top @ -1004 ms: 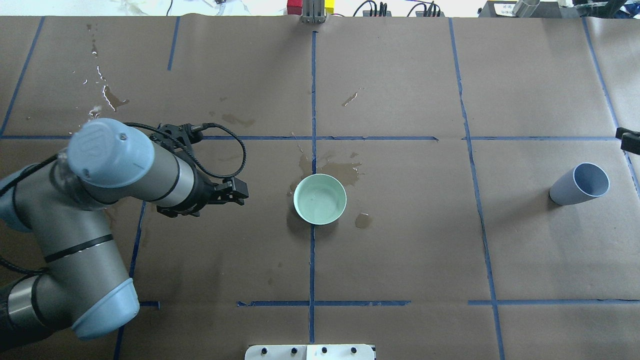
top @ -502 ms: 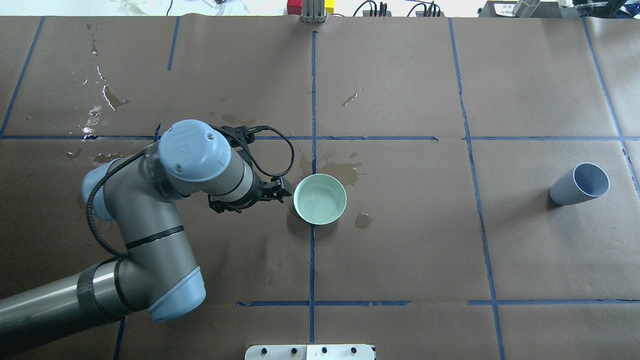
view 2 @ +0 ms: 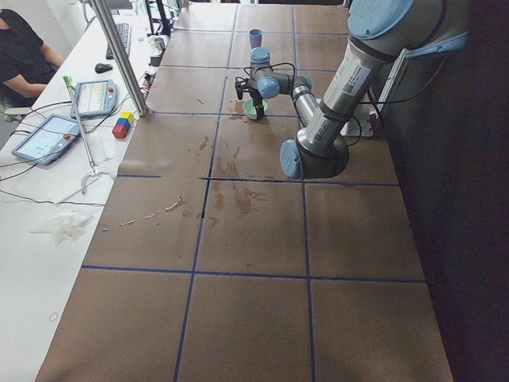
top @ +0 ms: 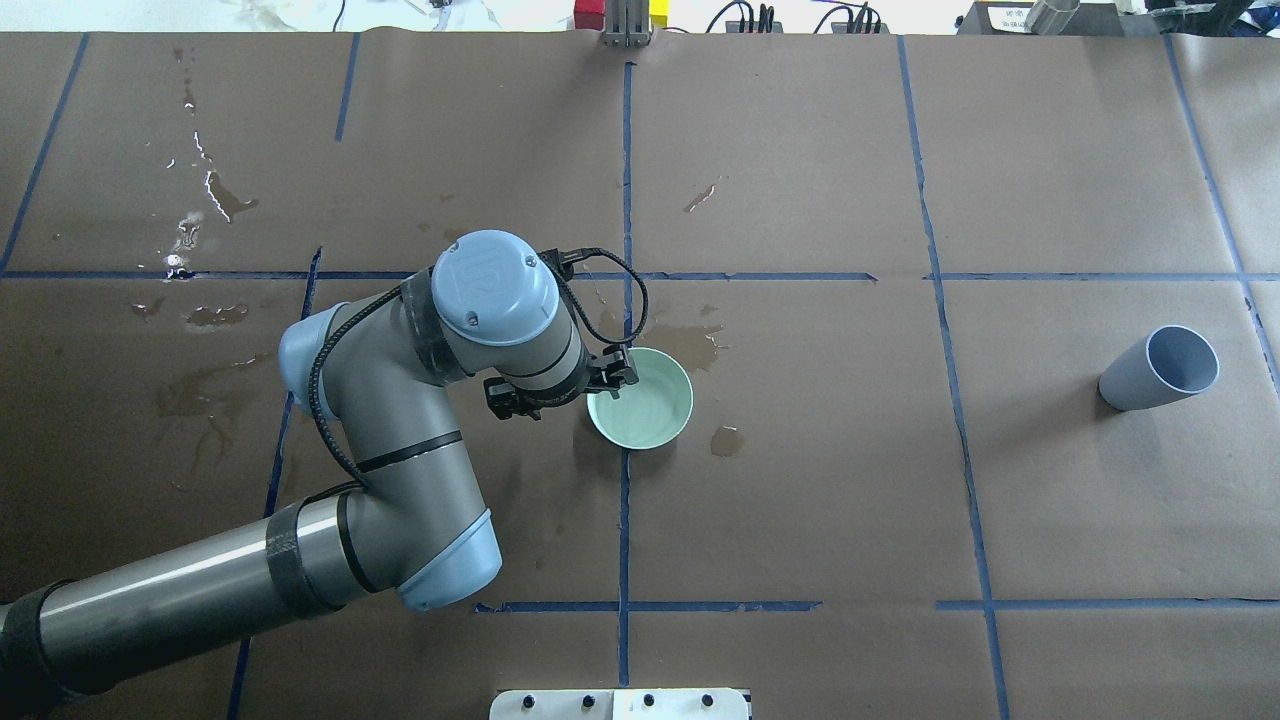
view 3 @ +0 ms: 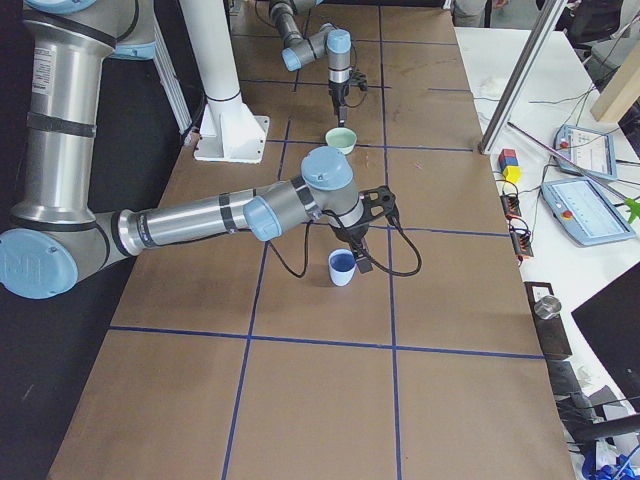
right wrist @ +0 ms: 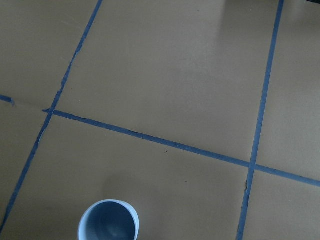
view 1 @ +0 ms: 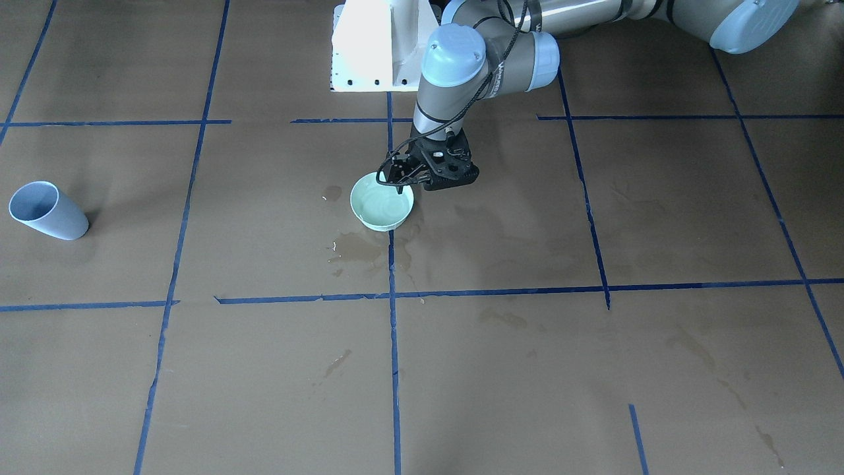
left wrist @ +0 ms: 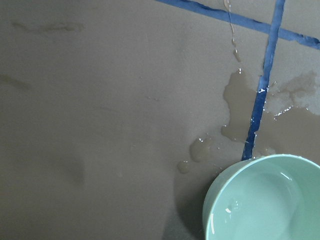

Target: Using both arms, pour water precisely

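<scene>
A pale green bowl stands at the table's middle with a little clear water in it. My left gripper is at the bowl's left rim, jaws apart, one finger over the rim; it also shows in the front view. A light blue cup stands upright at the far right, empty inside as the right wrist view shows. My right gripper shows only in the exterior right view, just beside the cup; it is open.
Wet patches lie on the brown paper behind and right of the bowl. Shiny droplets lie at the far left. The white pedestal stands at the robot's side. A metal post and coloured blocks stand at the far edge.
My left arm has swung right across the table, and its gripper has gone from well left of the bowl to its left rim. A black part at the right edge has left the overhead view.
</scene>
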`<state>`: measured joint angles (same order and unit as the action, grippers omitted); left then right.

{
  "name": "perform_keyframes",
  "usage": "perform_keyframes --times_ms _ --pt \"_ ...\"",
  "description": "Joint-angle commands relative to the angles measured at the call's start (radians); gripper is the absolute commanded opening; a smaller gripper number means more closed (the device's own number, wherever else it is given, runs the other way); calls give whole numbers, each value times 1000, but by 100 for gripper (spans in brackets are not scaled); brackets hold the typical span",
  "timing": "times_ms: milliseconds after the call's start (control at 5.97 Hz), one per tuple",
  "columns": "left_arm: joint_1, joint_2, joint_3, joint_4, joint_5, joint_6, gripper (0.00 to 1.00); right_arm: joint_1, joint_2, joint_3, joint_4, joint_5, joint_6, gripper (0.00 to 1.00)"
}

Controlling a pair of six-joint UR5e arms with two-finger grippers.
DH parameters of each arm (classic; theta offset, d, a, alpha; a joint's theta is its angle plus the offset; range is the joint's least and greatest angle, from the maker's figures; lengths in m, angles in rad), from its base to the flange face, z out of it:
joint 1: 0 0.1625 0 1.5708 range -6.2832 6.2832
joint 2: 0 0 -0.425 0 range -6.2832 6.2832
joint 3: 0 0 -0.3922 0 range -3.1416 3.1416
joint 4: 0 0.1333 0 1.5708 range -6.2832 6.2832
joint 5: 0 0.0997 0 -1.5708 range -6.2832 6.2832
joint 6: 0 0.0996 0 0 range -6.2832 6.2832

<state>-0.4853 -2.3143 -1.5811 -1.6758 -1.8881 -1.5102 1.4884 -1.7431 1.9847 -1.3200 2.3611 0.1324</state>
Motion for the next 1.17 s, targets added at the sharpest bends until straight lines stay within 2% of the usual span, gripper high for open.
perform_keyframes --times_ms 0,335,502,670,837,1004 --pt "16 -31 52 -2 0 -4 72 13 -1 8 -31 21 -34 100" --pt "27 -31 64 -2 0 -1 62 13 -1 8 -31 18 -33 100" --pt "30 -30 64 -4 0 -1 51 13 0 8 -31 17 -31 100" --pt "30 -31 64 -7 0 -2 32 13 -1 8 -31 17 -31 100" --pt "28 -27 64 -39 0 -5 7 13 -3 8 -33 17 -31 100" --pt "25 -22 61 -77 0 -2 0 13 -6 9 -31 18 -31 100"
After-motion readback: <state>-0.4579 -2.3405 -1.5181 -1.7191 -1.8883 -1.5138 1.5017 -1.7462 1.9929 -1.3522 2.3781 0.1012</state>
